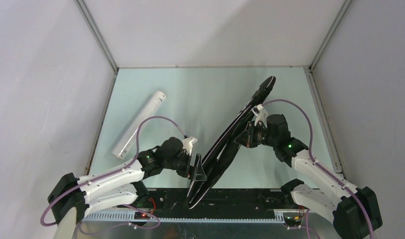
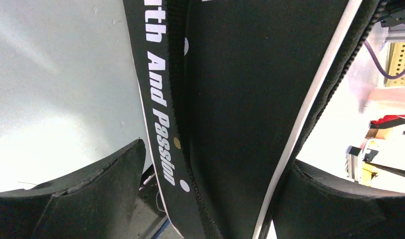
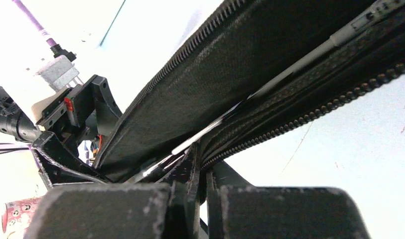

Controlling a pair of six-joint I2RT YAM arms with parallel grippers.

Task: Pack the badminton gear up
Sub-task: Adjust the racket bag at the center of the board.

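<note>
Pinching bag (image 1: 226, 148) rim, right hand (image 3: 198, 167) clamped; left hand (image 2: 216, 154) splayed wide astride bag.

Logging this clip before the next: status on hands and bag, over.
Right hand shut on edge of black bag. Left hand open, straddling its lower end. Bag up on edge, slanted across table. White tube lies apart at left, nothing blocking.

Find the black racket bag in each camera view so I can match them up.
Top external: bag stands on edge, diagonal through the centre.
Left wrist: bag fills the middle, top to bottom.
Right wrist: bag runs lower left to upper right.
Shared landmark in the first two: its white piping.
</note>
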